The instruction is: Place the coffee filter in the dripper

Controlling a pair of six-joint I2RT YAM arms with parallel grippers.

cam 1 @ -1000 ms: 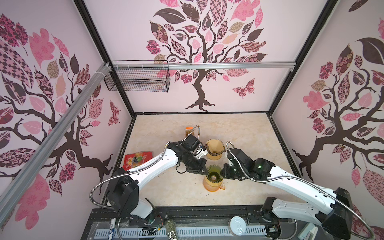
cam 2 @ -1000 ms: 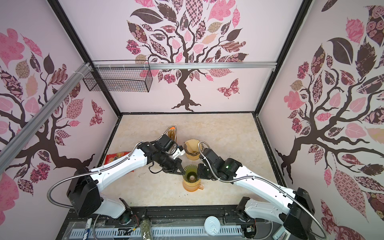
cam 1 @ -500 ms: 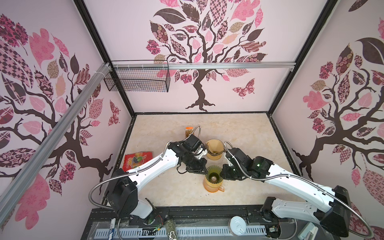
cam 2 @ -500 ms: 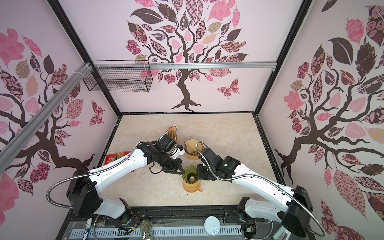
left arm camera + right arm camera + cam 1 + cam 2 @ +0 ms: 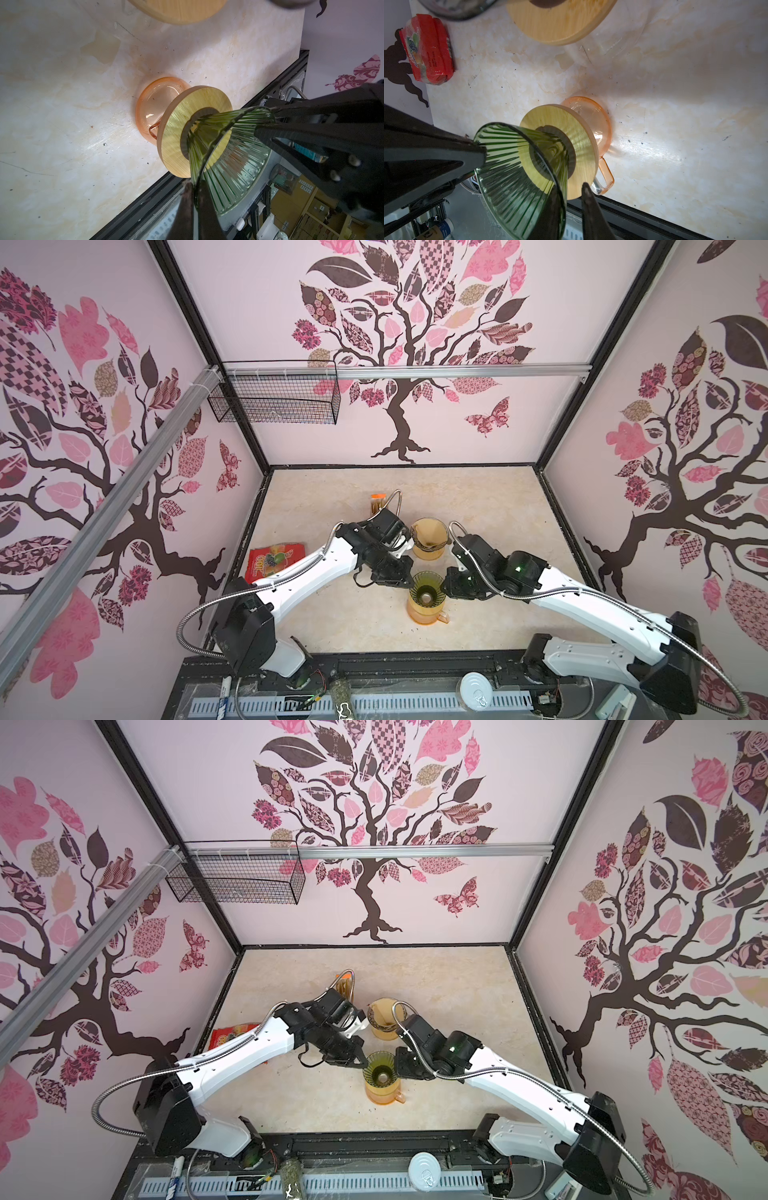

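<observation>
Step in hand: steadying the green dripper [image 5: 426,590] on its stand before any filter goes in, judging by both arms meeting at its rim.
Dripper: a ribbed glass cone seated in a wooden ring [image 5: 174,135] on top of an orange mug [image 5: 600,124], near the front edge of the tabletop [image 5: 478,497]. It is empty inside.
Left side: the left gripper [image 5: 196,207] is closed to a narrow pinch on the dripper's rim, with one finger inside the glass and one outside.
Right side: the right gripper [image 5: 571,207] straddles the opposite part of the rim with its jaws a little apart. The outer finger stands clear of the glass, so it does not appear to grip.
Filter: the coffee filter [image 5: 430,531], apparently the tan paper cone, sits in the far glass vessel [image 5: 384,1029] just behind the green dripper. Neither gripper touches it.
Elsewhere: a red snack packet [image 5: 276,558] lies well apart, on the left.
Progress: early, as the filter is not yet in the green dripper.
Next move calls for: one gripper to leave the rim, reach back and pinch the thin paper edge lightly. It then lowers the cone point-down and centred while the other holds the dripper.
Risk: the glass seems only to rest in the ring, so a sideways tug could tip it off the mug.
</observation>
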